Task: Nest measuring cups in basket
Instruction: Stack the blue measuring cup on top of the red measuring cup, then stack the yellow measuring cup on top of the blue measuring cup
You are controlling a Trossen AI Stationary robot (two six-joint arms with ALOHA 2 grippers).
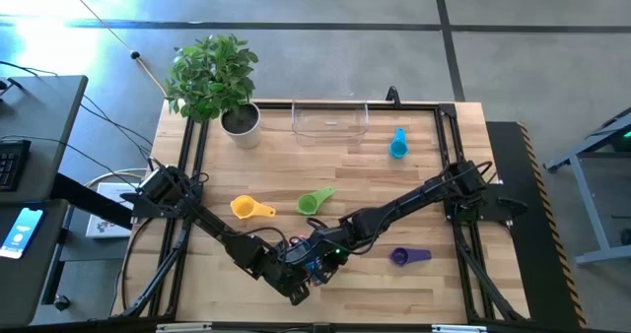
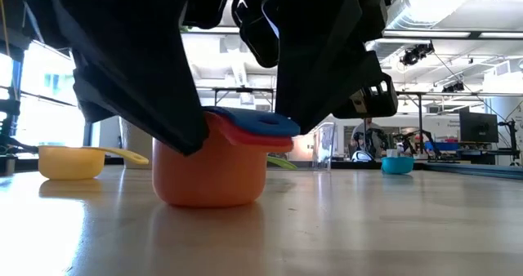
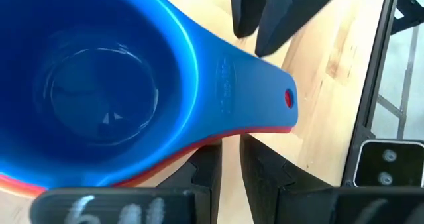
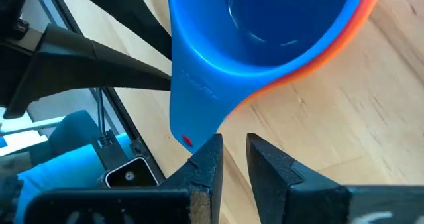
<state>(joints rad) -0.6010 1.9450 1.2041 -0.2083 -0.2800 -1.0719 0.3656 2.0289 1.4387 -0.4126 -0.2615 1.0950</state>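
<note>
near the desk's front edge, the left (image 1: 299, 292) claw grips the orange-red-blue stack (image 2: 221, 158); the right hovers slightly open, gripping nothing. next, i judge, fetch the green cup (image 1: 315, 202); the basket (image 1: 329, 122) waits at the back edge.

text: we read none for certain | blue cup (image 3: 99, 98) handle: raised lettering, too blurred for us to make out | left gripper's (image 3: 228, 168) housing: white handwritten marks, we cannot decipher them | elsewhere: we find nothing legible
</note>
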